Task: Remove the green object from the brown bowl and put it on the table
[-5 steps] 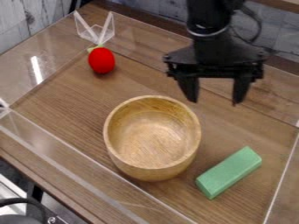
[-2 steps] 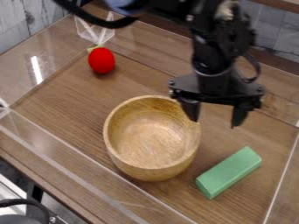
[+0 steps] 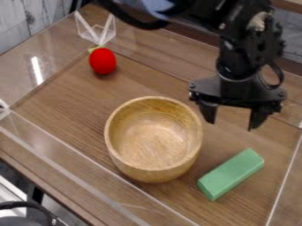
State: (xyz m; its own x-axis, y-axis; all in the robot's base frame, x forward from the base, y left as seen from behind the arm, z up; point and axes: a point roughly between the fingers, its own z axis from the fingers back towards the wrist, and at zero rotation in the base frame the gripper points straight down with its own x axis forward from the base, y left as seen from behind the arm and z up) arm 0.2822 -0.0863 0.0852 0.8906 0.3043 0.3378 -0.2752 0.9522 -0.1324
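The green object (image 3: 231,173), a flat elongated block, lies on the table (image 3: 71,97) to the right of the brown bowl (image 3: 154,138), near the front right corner. The wooden bowl's inside shows bare grain with nothing in it. My gripper (image 3: 236,115) hangs open above the table, pointing steeply down, just right of the bowl's rim and a short way behind and above the green block. Nothing is between its two dark fingers (image 3: 213,113).
A red round ball (image 3: 102,60) rests at the back left, with a white folded thing (image 3: 94,28) behind it. Clear acrylic walls (image 3: 283,190) run round the table's edges, close to the green block on the right.
The gripper has moved right and down, from behind the bowl toward the spot above the green block. It stayed open. The block, bowl and ball have not moved.
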